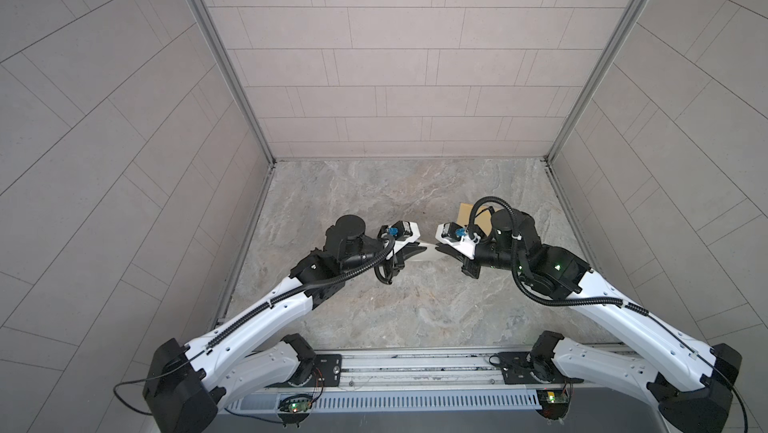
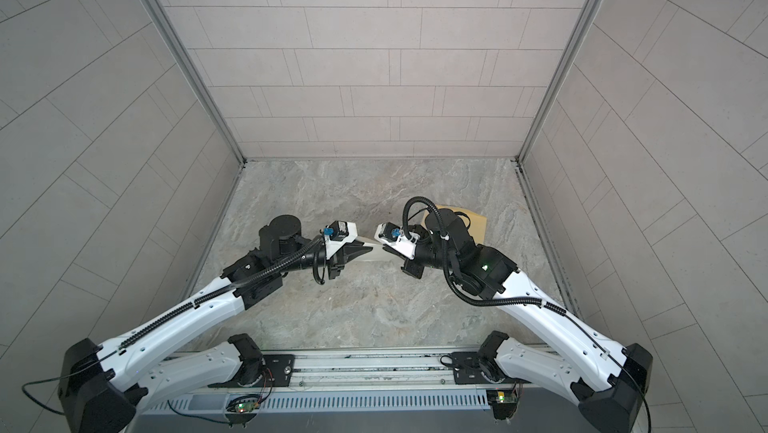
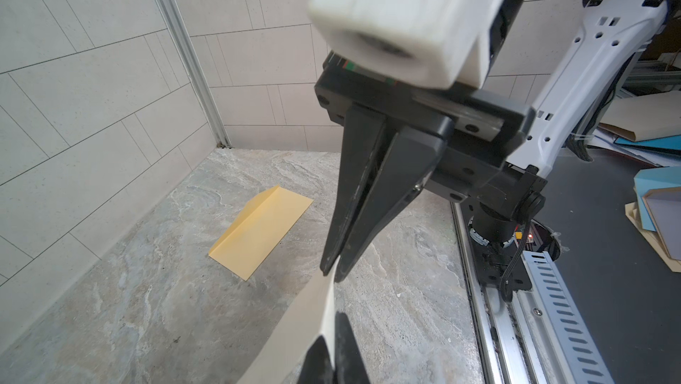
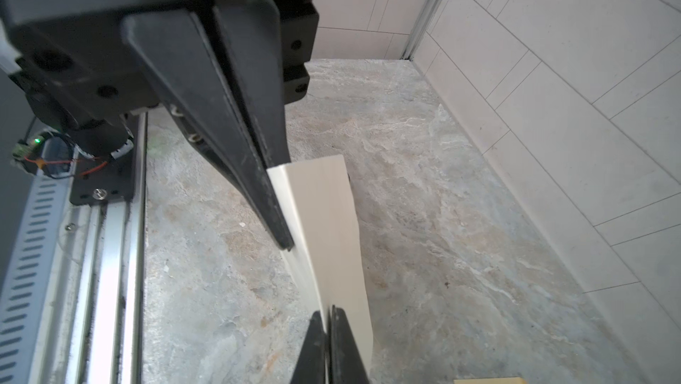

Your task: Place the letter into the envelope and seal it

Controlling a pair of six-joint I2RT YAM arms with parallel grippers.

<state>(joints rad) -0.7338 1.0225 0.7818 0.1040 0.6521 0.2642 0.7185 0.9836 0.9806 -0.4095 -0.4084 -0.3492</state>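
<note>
At centre frame, left gripper [image 1: 424, 249] and right gripper [image 1: 439, 249] each clamped an end of the letter [image 4: 328, 209]; keeping it taut looked wisest.

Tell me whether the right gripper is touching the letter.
Touching. In the left wrist view the right gripper has its jaws shut on the top edge of the letter, with no gap between them.
</note>
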